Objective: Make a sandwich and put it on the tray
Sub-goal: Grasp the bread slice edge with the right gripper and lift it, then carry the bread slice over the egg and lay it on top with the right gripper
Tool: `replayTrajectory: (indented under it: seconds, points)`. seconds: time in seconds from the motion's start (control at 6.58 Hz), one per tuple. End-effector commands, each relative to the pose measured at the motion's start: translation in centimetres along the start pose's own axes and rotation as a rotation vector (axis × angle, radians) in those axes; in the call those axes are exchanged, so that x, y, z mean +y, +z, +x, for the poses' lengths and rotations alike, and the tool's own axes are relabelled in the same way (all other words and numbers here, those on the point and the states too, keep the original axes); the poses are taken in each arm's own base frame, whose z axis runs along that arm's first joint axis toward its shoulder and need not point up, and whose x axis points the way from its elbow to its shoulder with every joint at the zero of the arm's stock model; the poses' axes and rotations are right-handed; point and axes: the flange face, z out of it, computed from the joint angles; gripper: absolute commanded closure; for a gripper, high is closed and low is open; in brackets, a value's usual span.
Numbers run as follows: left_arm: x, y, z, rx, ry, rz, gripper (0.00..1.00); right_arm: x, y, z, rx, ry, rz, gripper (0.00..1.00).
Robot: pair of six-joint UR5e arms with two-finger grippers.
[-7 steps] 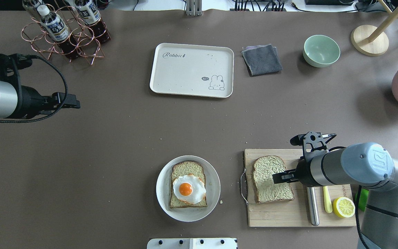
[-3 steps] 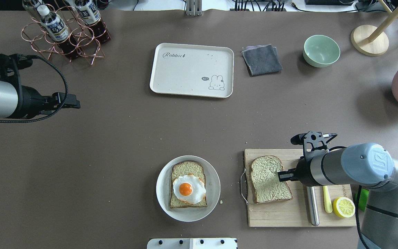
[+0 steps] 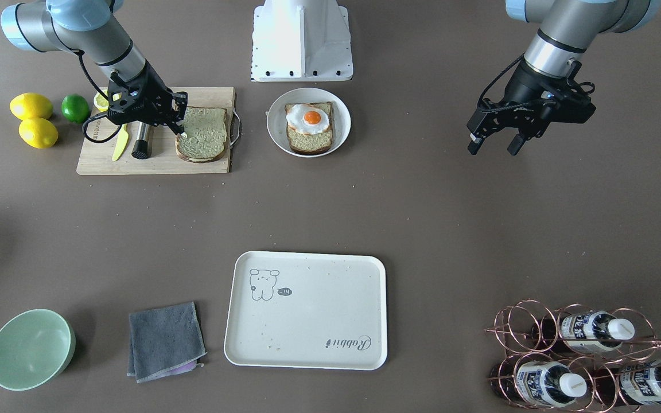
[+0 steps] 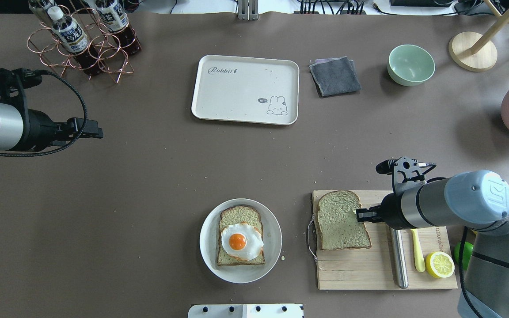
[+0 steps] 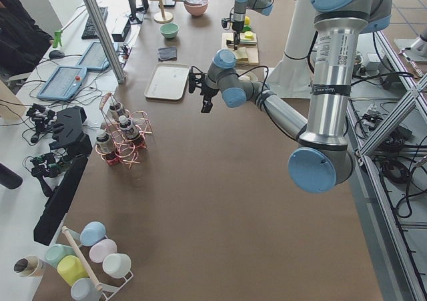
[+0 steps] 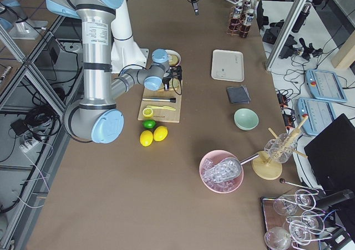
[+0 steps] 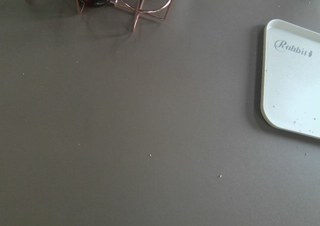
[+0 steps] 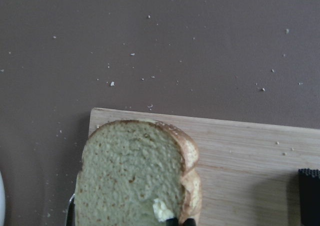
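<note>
One bread slice lies on the wooden cutting board, also seen in the front view and right wrist view. My right gripper has its fingertips close together on this slice's right edge. The other slice, with the fried egg on top, lies on the round white plate. The cream tray sits at the far middle with nothing on it. My left gripper is open and holds nothing, hovering over bare table at the left.
On the board lie a metal rod, a yellow knife and a lemon half. A copper rack of bottles stands far left. A grey cloth and a green bowl sit right of the tray.
The slice on the board has shifted up and left and turned a little. My right gripper tip has moved from the slice's middle to its right edge. The left arm has not moved.
</note>
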Motion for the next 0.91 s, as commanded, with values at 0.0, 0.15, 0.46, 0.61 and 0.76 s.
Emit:
replayTrajectory:
  seconds: [0.0, 0.15, 0.46, 0.61, 0.76]
  points:
    - [0.0, 0.0, 0.0, 0.000, 0.000, 0.000, 0.03, -3.8, -4.2, -0.2, -0.089, 0.042, -0.022, 1.00]
    - [0.0, 0.1, -0.1, -0.002, -0.001, -0.001, 0.03, -4.7, -5.4, -1.1, -0.144, 0.035, -0.011, 1.00]
    - [0.0, 0.3, -0.2, -0.005, -0.002, -0.001, 0.03, -6.1, -4.0, -5.8, -0.266, 0.060, 0.004, 1.00]
    - [-0.1, 0.5, -0.3, -0.009, -0.003, -0.003, 0.03, -4.7, -1.9, -9.1, -0.287, 0.056, -0.022, 1.00]
    - [-0.1, 0.5, -0.4, -0.010, -0.004, -0.003, 0.03, -2.5, 0.2, -11.4, -0.286, 0.035, -0.001, 1.00]
